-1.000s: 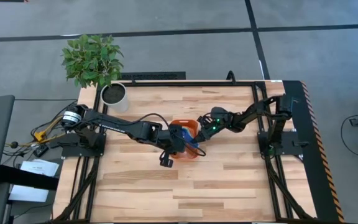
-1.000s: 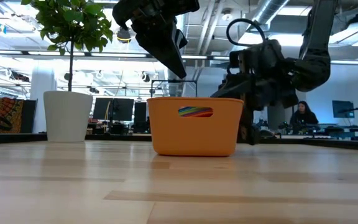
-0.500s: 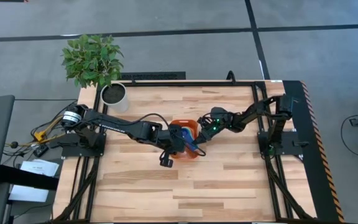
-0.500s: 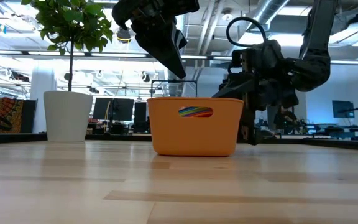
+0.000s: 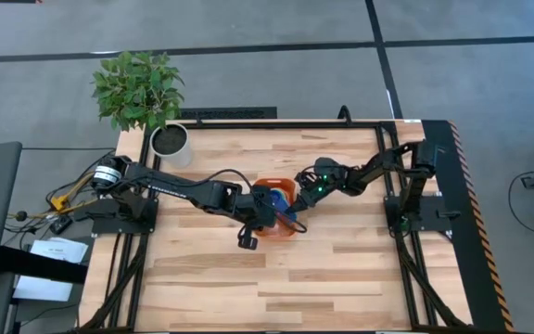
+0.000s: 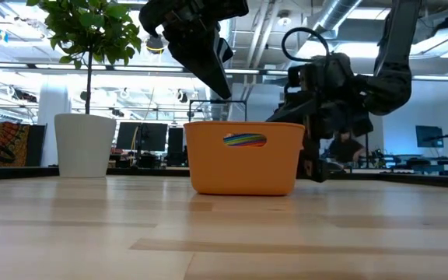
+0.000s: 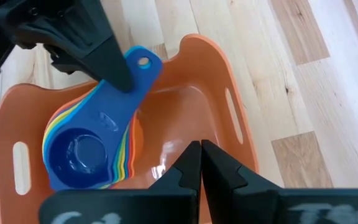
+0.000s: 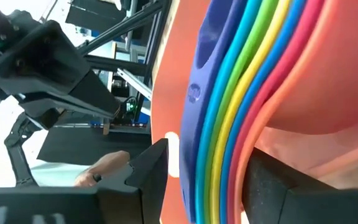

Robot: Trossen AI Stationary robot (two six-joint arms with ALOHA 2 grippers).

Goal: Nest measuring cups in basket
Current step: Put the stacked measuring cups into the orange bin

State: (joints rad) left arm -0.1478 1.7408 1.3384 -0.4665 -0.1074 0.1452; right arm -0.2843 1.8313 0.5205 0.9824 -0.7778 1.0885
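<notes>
1. Right at the right gripper (image 8: 197, 180), its jaws stand part open on either side of the fanned handles of the measuring cups (image 7: 95, 146). From the wrist view I can't tell if the pads actually touch plastic, so it could be a loose hold or a let-go.
2. Just past that, the cups sit stacked one inside another in the basket (image 7: 229, 118), pushed toward one end, darkest blue on top. The rainbow of rims shows underneath, and the handles all point up over the basket wall toward the right arm.
3. Handling guess: these look like thin hard plastic, so very light, stiff and kinda slick. A stack like this probably slides or pops apart if it's squeezed on the round bowls. The flat handles bunched together look like the best place to pinch, low down near the bowls, not at the tip with the hang hole.
4. The basket itself looks light too, with shallow orange walls and slot handles. I'd bet it scoots on the wood counter (image 5: 341, 278) if anything bumps it.
5. Over the basket's other side, the left gripper (image 7: 200, 163) hangs with jaws pressed together, holding nothing.
6. Farther back, a white pot with a plant (image 5: 169, 141) sits at the counter's corner, well apart from everything.
</notes>
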